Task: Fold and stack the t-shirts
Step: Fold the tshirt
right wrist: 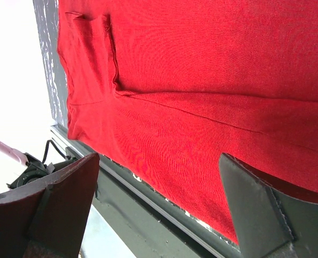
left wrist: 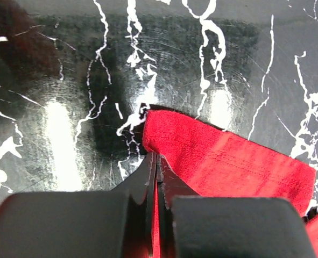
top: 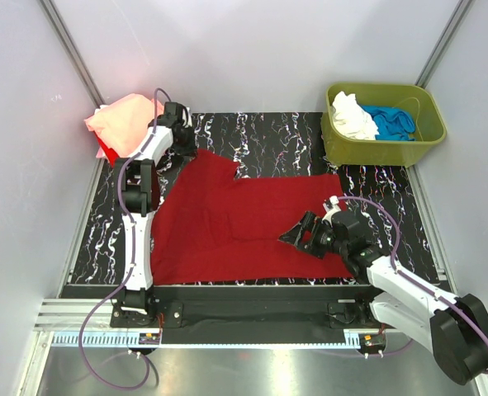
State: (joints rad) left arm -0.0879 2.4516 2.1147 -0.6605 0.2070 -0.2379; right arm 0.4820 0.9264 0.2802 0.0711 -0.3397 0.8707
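Across the middle of the black marbled table lay the dark red t-shirt, spread mostly flat, front hem running along the table's near edge & one sleeve reaching toward the far left. At that sleeve the left gripper was down on the cloth. In the left wrist cam its jaws were pressed together w/ a thin strip of red fabric pinched btwn them, and the sleeve edge folded over just beyond the tips, lying on bare tabletop. The right gripper sat over the shirt's near-right part, jaws spread wide w/ nothing btwn them. In the right wrist cam both fingers framed the shirt's hem and the table's front rail. Couldn't tell whether the tips touched the cloth. A long crease ran across the fabric in that view, and a sleeve seam showed at upper left. Off the table's far-left corner a salmon-pink t-shirt sat crumpled, w/ a bright red t-shirt peeking out under it, just beside the left arm's wrist. At far right stood the olive-green tub, well apart from both grippers, w/ a white t-shirt & a blue t-shirt bunched inside, white on the left, blue on the right.
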